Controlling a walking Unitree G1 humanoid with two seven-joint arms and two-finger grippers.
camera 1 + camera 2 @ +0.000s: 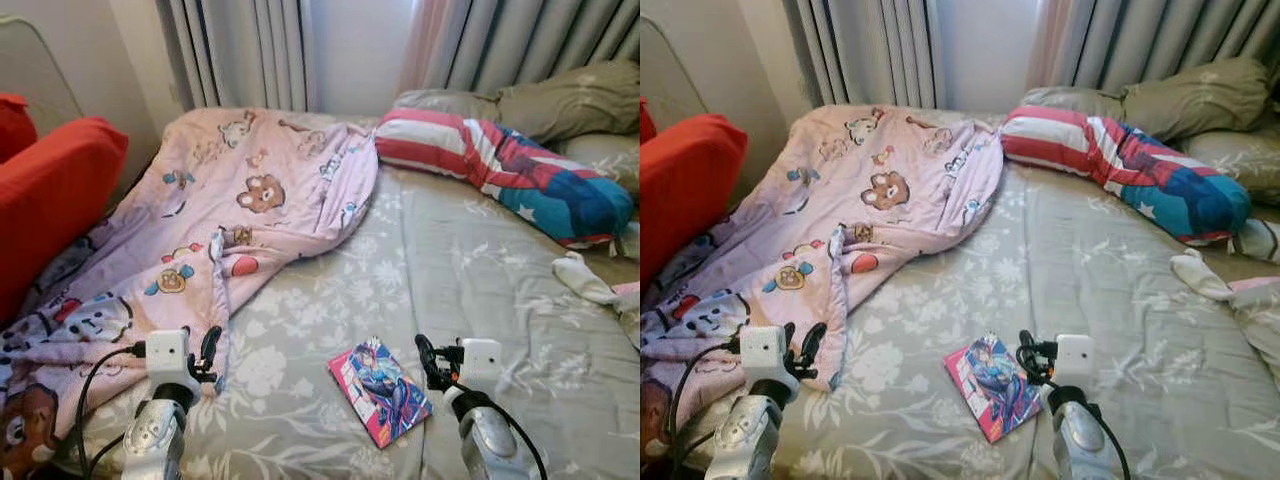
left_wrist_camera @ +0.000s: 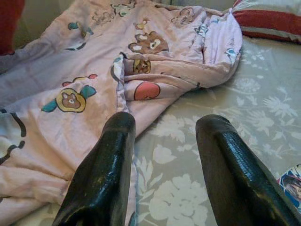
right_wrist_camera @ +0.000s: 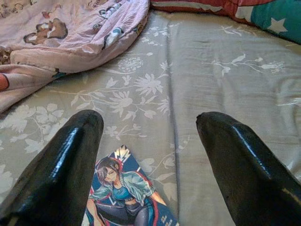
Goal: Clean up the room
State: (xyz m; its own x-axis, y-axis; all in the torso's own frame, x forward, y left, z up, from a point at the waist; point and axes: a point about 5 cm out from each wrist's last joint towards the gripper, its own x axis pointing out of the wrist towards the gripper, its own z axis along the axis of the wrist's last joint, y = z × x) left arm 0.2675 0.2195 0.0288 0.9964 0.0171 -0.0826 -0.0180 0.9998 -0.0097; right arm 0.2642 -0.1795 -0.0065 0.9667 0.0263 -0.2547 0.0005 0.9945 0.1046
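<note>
Right wrist view: right gripper (image 3: 150, 165) fingers spread wide, hovering high beside comic book (image 3: 124, 197); left gripper (image 2: 164, 174) likewise wide. Approach step; next: descend, pinch book's edge.

Before me the bed sheet (image 1: 470, 270) is grey-green with pale white flowers. The blanket (image 1: 230, 200) is soft pink, printed with brown bears and red, teal and orange figures. The long pillow (image 1: 500, 165) has red and white stripes, then blue with white stars. The book (image 1: 380, 390) cover is pink and blue. My fingers (image 2: 101, 174) are glossy black.
</note>
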